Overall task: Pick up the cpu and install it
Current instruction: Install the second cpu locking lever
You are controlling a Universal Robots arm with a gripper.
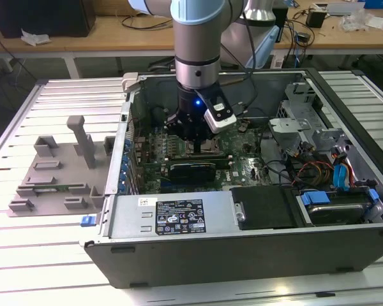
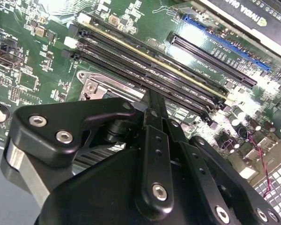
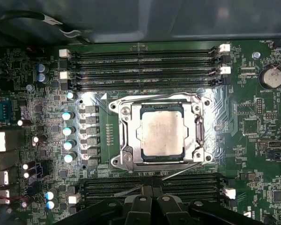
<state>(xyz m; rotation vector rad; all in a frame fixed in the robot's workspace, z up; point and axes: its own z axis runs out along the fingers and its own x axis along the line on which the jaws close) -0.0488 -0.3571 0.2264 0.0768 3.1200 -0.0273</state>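
With the small silver-topped square cpu seated in the metal-framed socket, the black gripper, whose fingers are closed on nothing, hangs just beside it and could scrape the green motherboard if it dips.

The gripper hangs low inside the open computer case

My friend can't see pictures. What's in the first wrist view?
A shiny square cpu lies inside the metal-framed socket on a green motherboard. Long dark memory slots run beside the socket, and the black gripper sits at the picture's edge.
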